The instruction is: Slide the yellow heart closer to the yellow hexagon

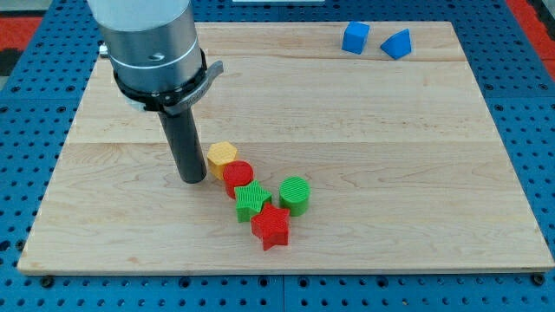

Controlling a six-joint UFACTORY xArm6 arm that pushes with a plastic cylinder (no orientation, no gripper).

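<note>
The yellow hexagon (222,157) lies left of the board's middle. My tip (192,179) rests on the board just to the hexagon's left, close beside it; I cannot tell whether they touch. No yellow heart shows anywhere in the view; it may be hidden behind the arm. A red round block (238,178) touches the hexagon at its lower right.
A green star-like block (252,201), a green cylinder (295,195) and a red star (271,227) cluster below the red round block. Two blue blocks (355,37) (396,44) sit at the view's top right. The wooden board (390,156) lies on a blue pegboard.
</note>
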